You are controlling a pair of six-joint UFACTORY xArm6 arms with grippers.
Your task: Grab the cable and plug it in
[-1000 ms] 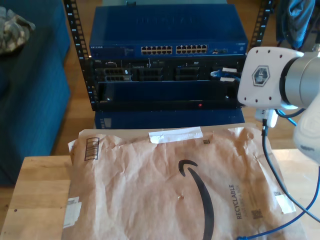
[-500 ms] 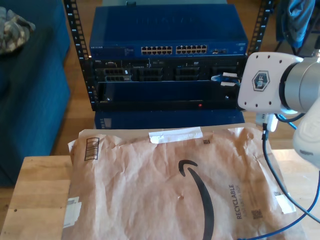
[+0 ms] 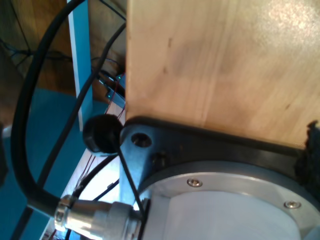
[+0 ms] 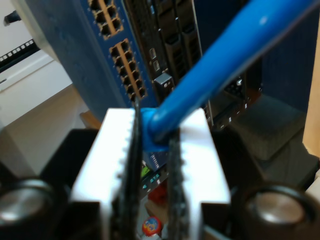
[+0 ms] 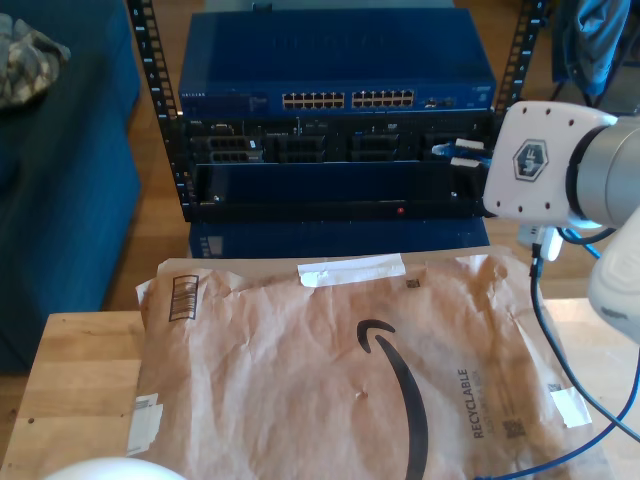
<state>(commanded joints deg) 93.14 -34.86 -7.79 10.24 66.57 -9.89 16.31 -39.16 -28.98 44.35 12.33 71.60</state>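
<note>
1. My second end effector (image 4: pixel 152 150) is clamped on the cable (image 4: pixel 220 65); its white toothed fingers (image 4: pixel 112 155) press against the bright-blue cable from both sides, and the cable runs up and away from the grip.
2. In the second wrist view, the blue network switch (image 4: pixel 85 55) with its rows of ports sits beyond the fingers, with darker rack units beside it.
3. In the exterior view, my second end effector (image 5: pixel 462 153) sits at the front of the rack (image 5: pixel 335 150), on the exterior view's right, in front of the dark unit below the switch (image 5: pixel 335 70).
4. The end of the cable (image 5: pixel 448 150) shows as a small blue spot between the white finger tips, well short of the rack face; it does not touch a port.
5. More of the blue cable trails down the exterior view's right side and curls over the lower right corner of the brown paper mailer (image 5: pixel 340 370).
6. The mailer lies flat on the wooden surface (image 5: pixel 80 390) in front of the rack.
7. The first wrist view looks at a pale wooden panel (image 3: pixel 220 65), a black bracket, a round white arm base (image 3: pixel 225 210) and thick black cables (image 3: pixel 30 115); I cannot tell how my first end effector is set.
8. A white rounded part shows at the bottom edge of the exterior view, left of centre.
</note>
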